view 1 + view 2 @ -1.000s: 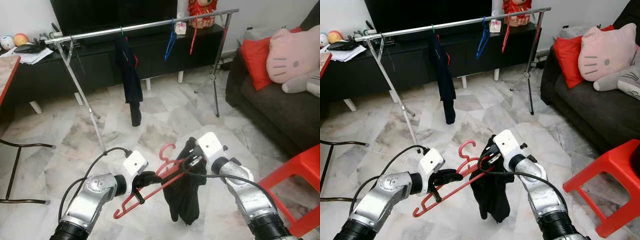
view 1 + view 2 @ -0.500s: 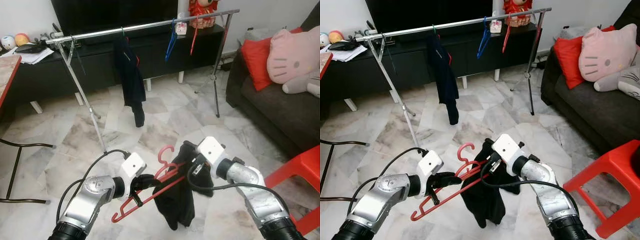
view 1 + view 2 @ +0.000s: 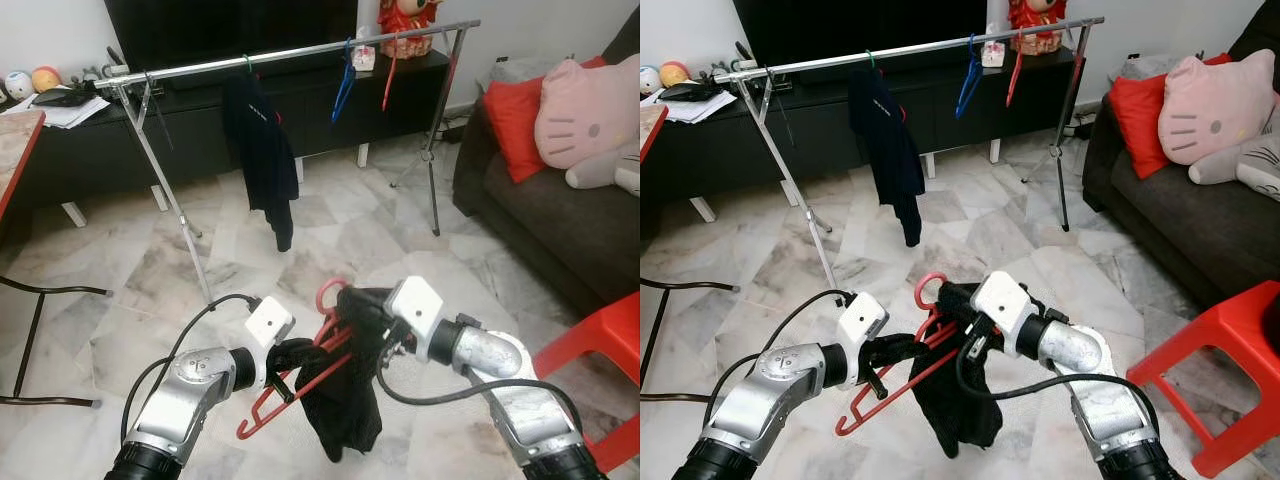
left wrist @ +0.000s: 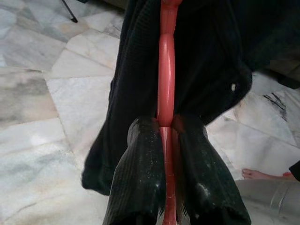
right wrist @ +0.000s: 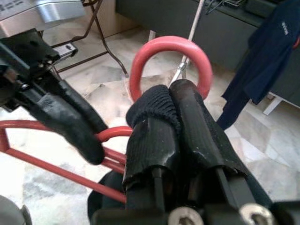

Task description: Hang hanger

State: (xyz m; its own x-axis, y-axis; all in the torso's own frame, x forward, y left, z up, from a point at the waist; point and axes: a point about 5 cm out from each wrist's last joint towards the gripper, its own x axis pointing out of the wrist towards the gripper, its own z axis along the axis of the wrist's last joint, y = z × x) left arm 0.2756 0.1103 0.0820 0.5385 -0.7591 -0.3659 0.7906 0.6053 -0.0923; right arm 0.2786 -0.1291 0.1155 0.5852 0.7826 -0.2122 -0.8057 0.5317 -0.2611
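A red plastic hanger [image 3: 262,416] hangs tilted low in front of me, its hook [image 5: 168,44] pointing up. My left gripper [image 3: 292,354] is shut on its bar, as the left wrist view [image 4: 165,125] shows. A black garment [image 3: 342,412] drapes over the hanger and hangs below it. My right gripper [image 3: 362,304] is shut on a fold of that black cloth [image 5: 157,102] just below the hook. Farther off stands a silver clothes rail [image 3: 290,52] carrying a dark navy garment [image 3: 258,140], a blue hanger [image 3: 342,85] and another red hanger [image 3: 386,80].
A dark sofa [image 3: 540,210] with a red cushion [image 3: 512,112] and a pink plush stands at the right, a red plastic stool [image 3: 600,350] near my right arm. A black TV cabinet [image 3: 200,120] runs behind the rail. A person's bare foot [image 4: 262,174] rests on the marble floor.
My right gripper has moved left toward the hanger's hook, drawing the black garment along the hanger. The left gripper holds the hanger almost where it was.
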